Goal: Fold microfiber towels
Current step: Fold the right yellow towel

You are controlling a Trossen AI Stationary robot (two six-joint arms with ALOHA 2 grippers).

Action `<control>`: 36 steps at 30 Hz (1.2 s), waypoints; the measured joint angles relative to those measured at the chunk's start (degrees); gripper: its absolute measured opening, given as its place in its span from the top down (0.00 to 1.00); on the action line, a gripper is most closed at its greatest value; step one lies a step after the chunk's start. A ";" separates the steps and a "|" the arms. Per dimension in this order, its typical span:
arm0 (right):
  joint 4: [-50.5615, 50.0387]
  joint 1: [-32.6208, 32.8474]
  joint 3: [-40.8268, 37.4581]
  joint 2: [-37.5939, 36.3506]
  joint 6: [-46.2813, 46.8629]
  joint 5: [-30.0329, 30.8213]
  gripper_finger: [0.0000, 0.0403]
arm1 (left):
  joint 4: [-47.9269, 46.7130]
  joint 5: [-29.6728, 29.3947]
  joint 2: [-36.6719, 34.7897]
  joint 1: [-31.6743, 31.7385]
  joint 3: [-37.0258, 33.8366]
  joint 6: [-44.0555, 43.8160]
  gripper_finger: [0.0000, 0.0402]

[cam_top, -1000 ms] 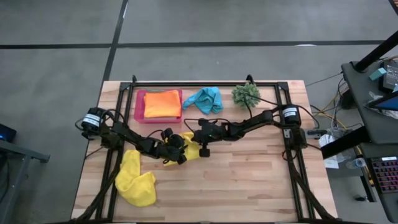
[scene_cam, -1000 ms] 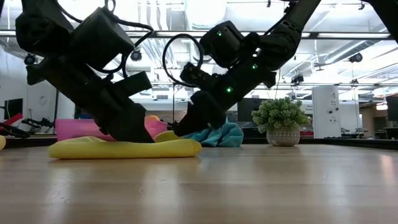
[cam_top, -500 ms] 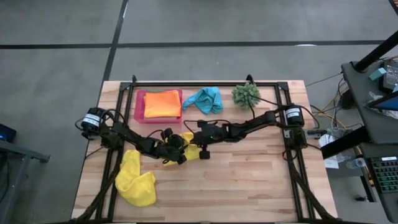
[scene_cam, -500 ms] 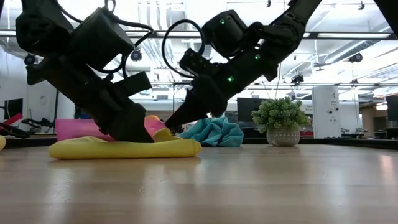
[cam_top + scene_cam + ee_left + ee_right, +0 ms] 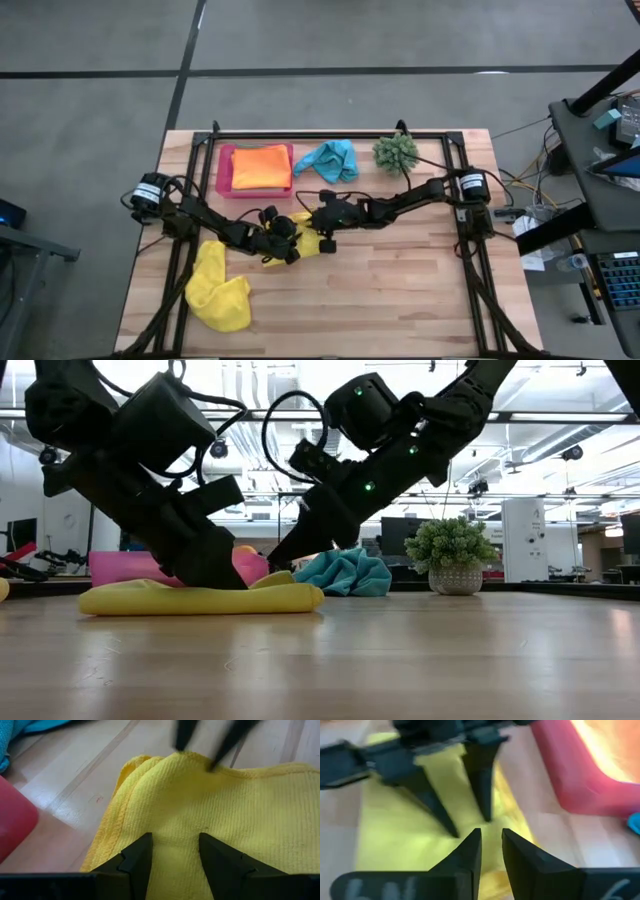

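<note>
Orange towel [image 5: 262, 166] in pink tray [image 5: 225, 172]; both hands [image 5: 285, 246] [image 5: 306, 225] over yellow towel [image 5: 308, 243].

— Any writing to read anywhere, a label, a brand, a number?
— None legible. The right wrist view shows pale marks on the dark body of the right arm's tool [image 5: 487, 840], too blurred to make out.
— And in the room behind?
— Nothing there can be read either.

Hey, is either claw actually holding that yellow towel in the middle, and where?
Left claw presses down on the folded yellow towel, most likely pinching it between its fingers. Right claw is at the towel's edge, slightly parted; no grip shows.
</note>
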 joint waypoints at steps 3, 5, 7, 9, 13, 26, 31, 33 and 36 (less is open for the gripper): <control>0.71 -1.64 0.06 0.97 0.37 0.06 0.85 | 0.02 0.01 0.00 0.00 0.00 0.01 0.63; 0.93 -2.72 0.05 2.38 0.78 -1.76 0.86 | 0.02 0.02 0.02 0.00 0.00 0.02 0.63; 1.06 -3.31 0.04 3.91 1.05 -2.36 0.86 | 0.04 0.02 0.02 -0.02 -0.05 0.02 0.63; 1.04 -3.68 0.04 5.16 0.65 -1.31 0.86 | 0.05 0.02 0.02 -0.02 -0.04 0.03 0.63; 0.33 -4.41 0.12 5.60 0.52 1.01 0.86 | 0.10 0.04 0.02 -0.02 -0.07 0.04 0.63; -6.57 -4.07 0.00 -1.61 -1.49 2.78 0.86 | -0.86 0.70 -2.31 0.00 0.36 3.00 0.63; -7.54 -3.14 0.00 -2.93 -1.33 2.52 0.86 | -0.61 0.63 -6.94 -0.02 0.56 5.74 0.63; -7.91 -2.75 0.00 -3.24 -1.34 2.52 0.87 | -0.44 0.56 -9.13 -0.02 0.56 6.49 0.63; -9.62 -2.29 -0.02 -4.15 -1.39 2.45 0.87 | -0.51 0.93 -12.36 -0.17 0.56 6.53 0.63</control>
